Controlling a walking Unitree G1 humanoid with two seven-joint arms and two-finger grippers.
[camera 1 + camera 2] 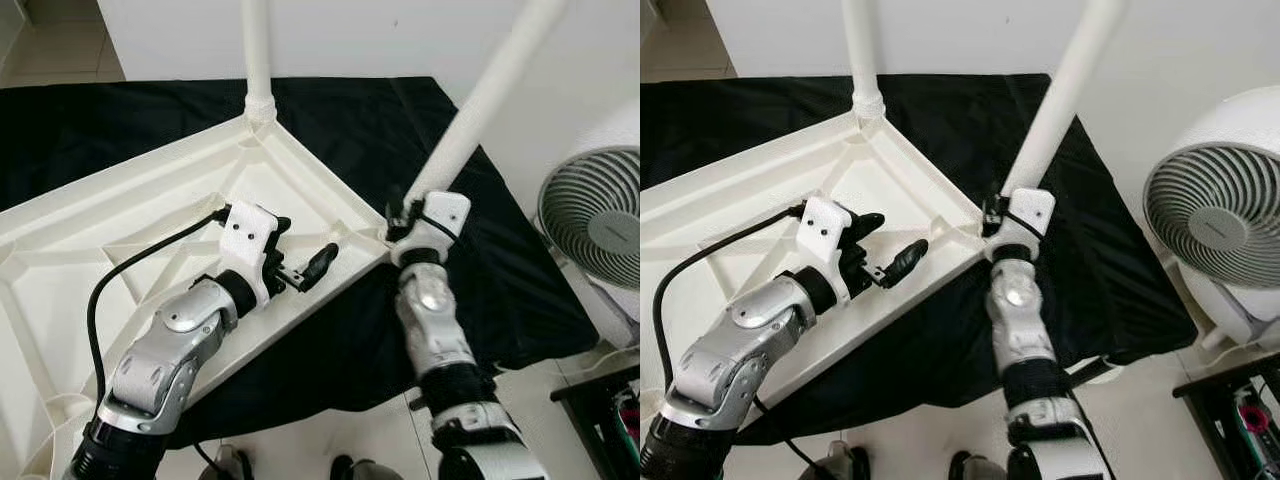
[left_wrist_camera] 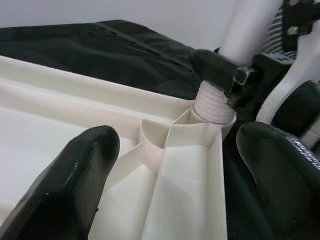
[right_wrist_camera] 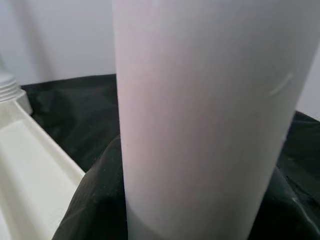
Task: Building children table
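1. Tabletop (image 1: pixel 150 230), white plastic, lies underside-up on black cloth (image 1: pixel 400 130) in left eye view. Far-corner leg (image 1: pixel 258 50) already upright in its socket. Second leg (image 1: pixel 480 100) upright, base at the near-right corner. Fan (image 1: pixel 600 225) stands at right.
2. Same view: left gripper (image 1: pixel 300 262) hovers over the ribbed underside close to the right edge, fingers spread, holding nothing. Right gripper (image 1: pixel 405 215) clamped around the base of the second leg.
3. Right eye view: same layout, confirms leg standing upright over the corner.
4. Left wrist view: corner socket (image 2: pixel 167 137) between the two open fingertips (image 2: pixel 75 175); threaded leg end (image 2: pixel 214 102) sits on the socket, threads still exposed, so not screwed home.
5. Right wrist view: white leg shaft close up between the fingers, cloth behind.
6. Step, judged: seating and threading the second leg.
7. Next move calls for: keeping the leg vertical, aligning threads, then turning it down; left gripper likely needed to brace the tabletop against rotation. Cross-threading is the risk if it tilts.
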